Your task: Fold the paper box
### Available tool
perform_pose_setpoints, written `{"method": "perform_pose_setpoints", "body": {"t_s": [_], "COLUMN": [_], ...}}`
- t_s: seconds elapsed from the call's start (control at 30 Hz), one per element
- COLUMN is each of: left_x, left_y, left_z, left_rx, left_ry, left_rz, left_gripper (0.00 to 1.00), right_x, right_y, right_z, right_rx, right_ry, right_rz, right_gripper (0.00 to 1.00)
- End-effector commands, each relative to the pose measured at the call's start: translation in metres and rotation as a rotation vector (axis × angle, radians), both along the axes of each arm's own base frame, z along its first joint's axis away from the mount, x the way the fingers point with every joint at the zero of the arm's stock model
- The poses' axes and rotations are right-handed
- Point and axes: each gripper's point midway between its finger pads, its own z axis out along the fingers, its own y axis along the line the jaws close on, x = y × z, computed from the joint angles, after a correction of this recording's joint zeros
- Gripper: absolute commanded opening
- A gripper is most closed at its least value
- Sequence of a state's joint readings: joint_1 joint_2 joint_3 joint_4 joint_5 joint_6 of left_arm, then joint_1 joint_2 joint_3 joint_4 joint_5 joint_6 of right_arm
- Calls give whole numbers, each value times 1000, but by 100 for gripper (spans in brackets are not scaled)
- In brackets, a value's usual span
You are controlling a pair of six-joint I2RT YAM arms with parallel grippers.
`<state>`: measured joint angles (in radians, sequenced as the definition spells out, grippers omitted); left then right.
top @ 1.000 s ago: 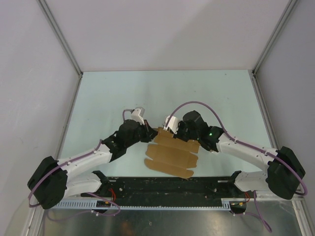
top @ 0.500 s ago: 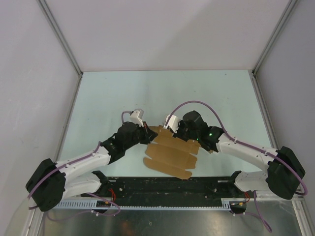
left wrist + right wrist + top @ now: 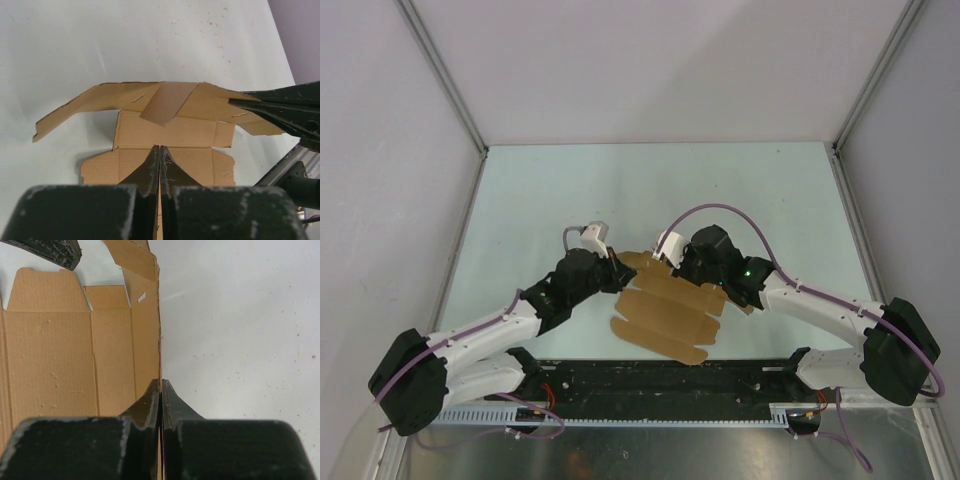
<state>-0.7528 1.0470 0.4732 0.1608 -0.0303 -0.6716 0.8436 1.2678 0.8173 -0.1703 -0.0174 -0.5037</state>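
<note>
With the paper box (image 3: 665,310) lying by the middle of the table's (image 3: 770,190) near edge, pinched at one side by the fully closed right jaws, its lifted far panel is best turned evenly along the crease.

In the top view, frame centre, the wrists cover the upper edge of the paper box (image 3: 665,312), so I can't see where the right gripper (image 3: 160,397) meets it. Right wrist view: box cut off at left edge
</note>
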Motion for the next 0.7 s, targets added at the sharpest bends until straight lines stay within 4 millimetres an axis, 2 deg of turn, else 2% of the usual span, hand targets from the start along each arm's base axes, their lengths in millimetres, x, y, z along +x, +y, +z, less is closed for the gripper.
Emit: {"method": "perform_pose_setpoints", "body": {"t_s": [0.0, 0.07, 0.3, 0.43, 0.57, 0.6, 0.63, 0.67], "left_x": [7, 7, 8, 14, 24, 27, 34, 35], "left_y": [5, 10, 30, 49, 75, 79, 93, 94], "left_z": [16, 18, 44, 59, 58, 55, 51, 46], "left_rx": [13, 27, 8, -1, -30, -48, -53, -61], "left_ry": [-47, -47, -114, -137, -114, -92, -74, -51], "left_rz": [33, 51, 94, 146, 211, 224, 266, 253], "left_gripper": [0, 0, 0, 0, 0, 0, 0, 0], "right_x": [5, 7, 8, 9, 9, 9, 9, 9], "right_y": [6, 1, -1, -2, -5, -6, -7, -8], "right_z": [16, 12, 10, 12, 14, 13, 13, 12], "right_rx": [54, 32, 22, 21, 13, 3, -1, -8], "right_ry": [-38, -42, -42, -48, -56, -59, -61, -64], "right_rz": [-18, -39, -54, -58, -61, -57, -56, -53], "right_gripper": [0, 0, 0, 0, 0, 0, 0, 0]}}
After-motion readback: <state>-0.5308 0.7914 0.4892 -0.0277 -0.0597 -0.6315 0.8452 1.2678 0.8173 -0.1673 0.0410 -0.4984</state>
